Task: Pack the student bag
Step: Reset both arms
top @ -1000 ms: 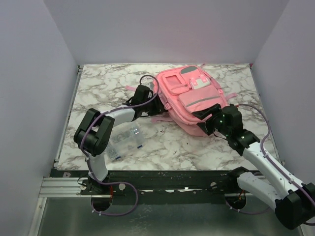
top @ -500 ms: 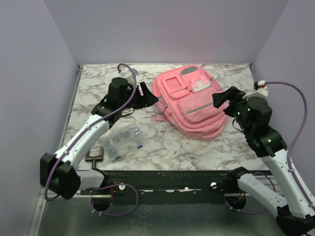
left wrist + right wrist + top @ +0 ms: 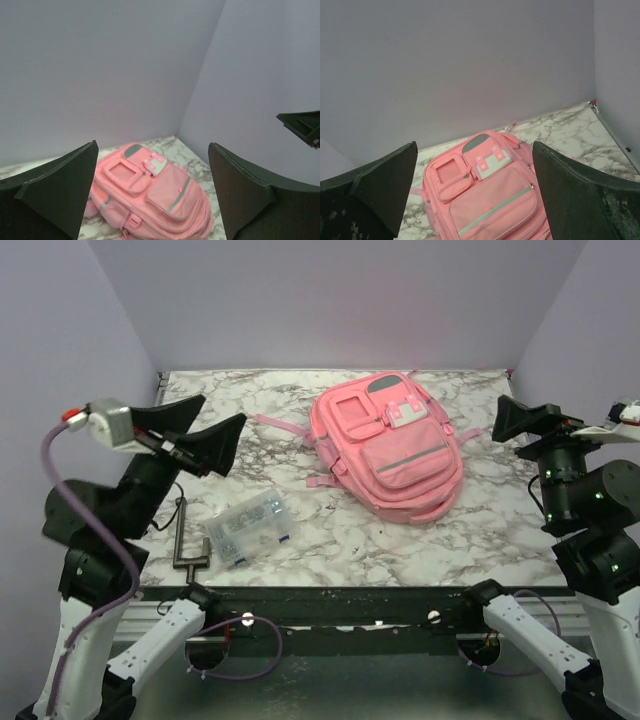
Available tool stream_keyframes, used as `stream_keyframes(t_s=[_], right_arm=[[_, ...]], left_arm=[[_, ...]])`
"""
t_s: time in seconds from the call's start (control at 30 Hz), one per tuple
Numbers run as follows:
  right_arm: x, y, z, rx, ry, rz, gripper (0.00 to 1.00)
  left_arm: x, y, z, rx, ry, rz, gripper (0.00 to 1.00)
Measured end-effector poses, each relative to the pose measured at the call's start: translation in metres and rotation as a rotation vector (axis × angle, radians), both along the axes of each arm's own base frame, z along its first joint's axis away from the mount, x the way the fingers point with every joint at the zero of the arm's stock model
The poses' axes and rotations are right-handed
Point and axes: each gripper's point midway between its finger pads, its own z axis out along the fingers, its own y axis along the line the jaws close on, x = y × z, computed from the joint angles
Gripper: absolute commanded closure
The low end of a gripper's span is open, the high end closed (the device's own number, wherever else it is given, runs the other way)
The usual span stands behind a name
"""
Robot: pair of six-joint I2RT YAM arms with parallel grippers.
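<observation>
The student bag (image 3: 392, 453), a large pink backpack with grey strips, lies flat on the marble table right of centre, front pockets up. My left gripper (image 3: 225, 408) is raised high over the table's left side, open and empty, well apart from the bag. My right gripper (image 3: 497, 417) hovers at the right edge, also open and empty, pointing toward the bag. In the left wrist view the bag (image 3: 150, 195) shows low between the wide-apart fingers (image 3: 55, 190). In the right wrist view the bag (image 3: 487, 200) sits below and beyond the spread fingers (image 3: 580, 195).
A clear plastic compartment box (image 3: 248, 527) lies near the front edge left of the bag. A black clamp-like tool (image 3: 188, 545) rests beside it. Lilac walls close in the table on three sides. A purple cable (image 3: 75, 500) loops off the left arm.
Both arms have drawn back from the bag and risen high, the left to the left side, the right to the right edge. Both grippers have opened wide.
</observation>
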Motion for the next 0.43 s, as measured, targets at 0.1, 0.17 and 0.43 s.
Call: stream_keyframes(t_s=[0.1, 0.17, 0.43], right_arm=[[-0.011, -0.009, 0.016, -0.006, -0.052, -0.025, 0.0], [-0.014, -0.013, 0.022, -0.009, -0.068, -0.037, 0.0], [-0.02, -0.018, 0.024, -0.012, -0.082, -0.053, 0.0]], left_arm=[[-0.035, 0.025, 0.031, -0.034, -0.146, 0.051, 0.03], [-0.049, 0.037, 0.042, -0.047, -0.208, 0.086, 0.02], [-0.049, 0.052, 0.042, -0.032, -0.241, 0.169, 0.02]])
